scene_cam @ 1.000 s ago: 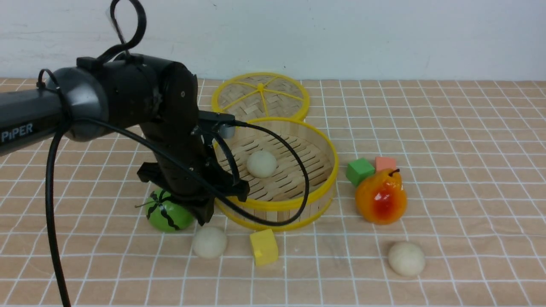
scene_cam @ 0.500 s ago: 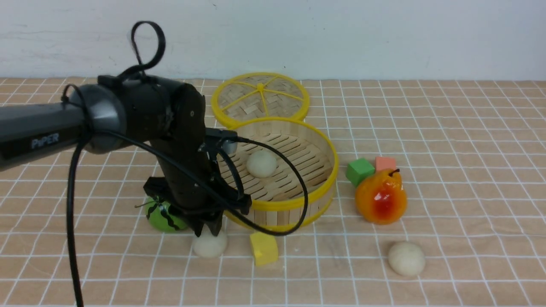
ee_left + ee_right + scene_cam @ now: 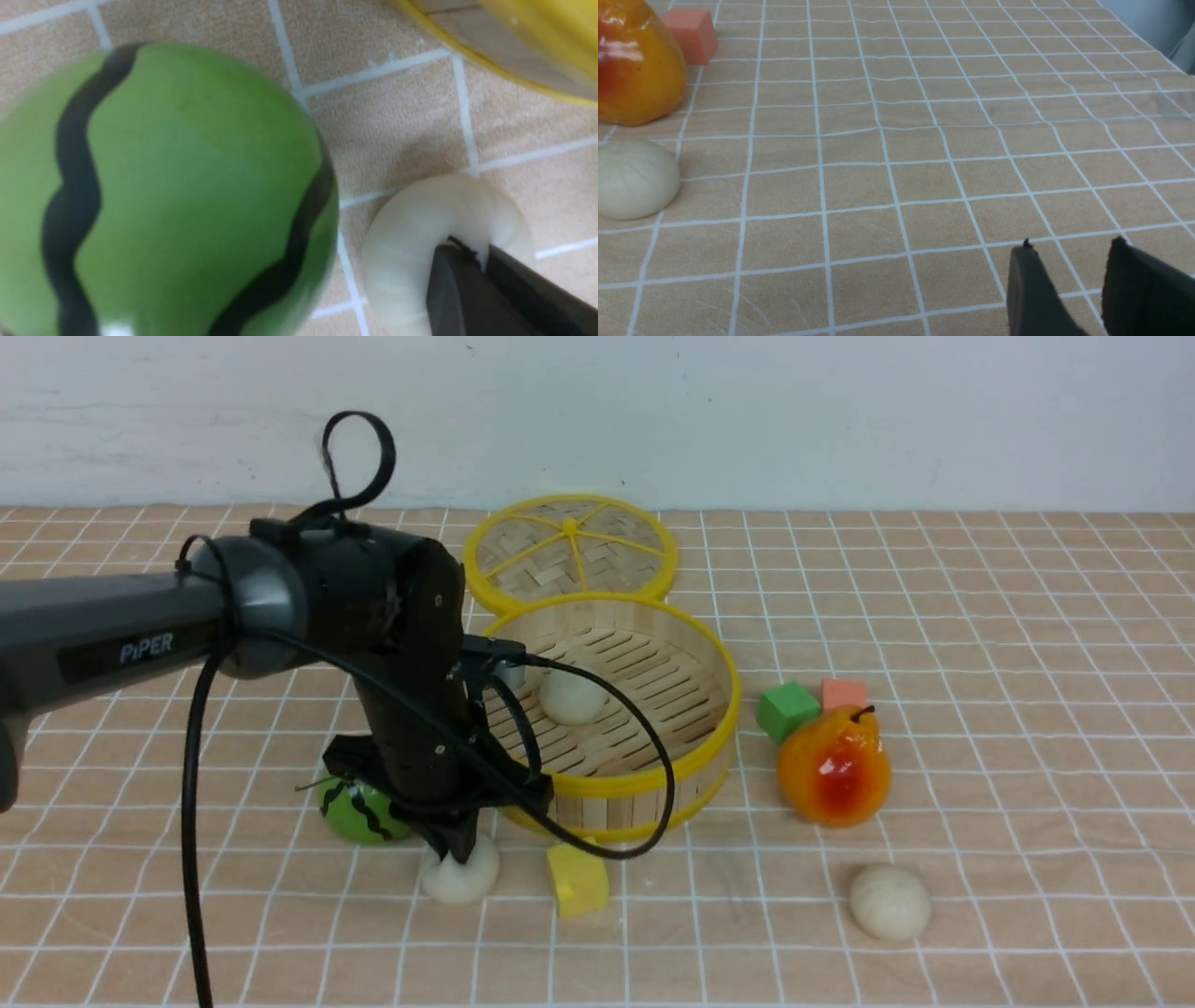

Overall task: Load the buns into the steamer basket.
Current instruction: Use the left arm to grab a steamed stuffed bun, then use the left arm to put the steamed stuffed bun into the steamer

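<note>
L jaws nearly together, pinching top of near bun on desk, beside melon. Basket sitting just behind and right, holding 2nd bun. 3rd bun lying far right, nearer R jaws, which are hanging slightly spread, empty.

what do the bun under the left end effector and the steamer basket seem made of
Bun: soft, matte off-white dough or foam; it dents where the left end effector presses in. Steamer basket: pale, unvarnished-looking bamboo or wood strips and slats; the smooth yellow rims may be plastic.
</note>
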Controlling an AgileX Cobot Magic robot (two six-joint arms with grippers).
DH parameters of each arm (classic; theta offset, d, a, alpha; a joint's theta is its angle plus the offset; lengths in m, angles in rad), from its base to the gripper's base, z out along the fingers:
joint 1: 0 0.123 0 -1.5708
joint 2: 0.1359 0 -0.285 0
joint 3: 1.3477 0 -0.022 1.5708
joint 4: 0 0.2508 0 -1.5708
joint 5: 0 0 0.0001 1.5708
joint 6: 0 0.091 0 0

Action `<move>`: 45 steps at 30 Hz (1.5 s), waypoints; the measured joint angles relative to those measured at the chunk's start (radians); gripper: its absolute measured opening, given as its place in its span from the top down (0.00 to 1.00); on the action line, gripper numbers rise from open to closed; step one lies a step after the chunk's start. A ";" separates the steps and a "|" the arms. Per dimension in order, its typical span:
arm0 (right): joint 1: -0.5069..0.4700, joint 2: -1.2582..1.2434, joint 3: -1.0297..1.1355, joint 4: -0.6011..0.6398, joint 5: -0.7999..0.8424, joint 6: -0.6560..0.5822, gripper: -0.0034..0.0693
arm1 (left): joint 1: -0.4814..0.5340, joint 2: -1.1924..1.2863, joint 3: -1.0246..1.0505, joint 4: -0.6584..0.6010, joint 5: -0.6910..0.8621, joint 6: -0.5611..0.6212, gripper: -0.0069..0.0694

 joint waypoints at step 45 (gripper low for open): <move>0.000 0.000 0.000 0.000 0.000 0.000 0.62 | 0.000 0.181 -0.374 -0.372 -0.082 0.175 0.54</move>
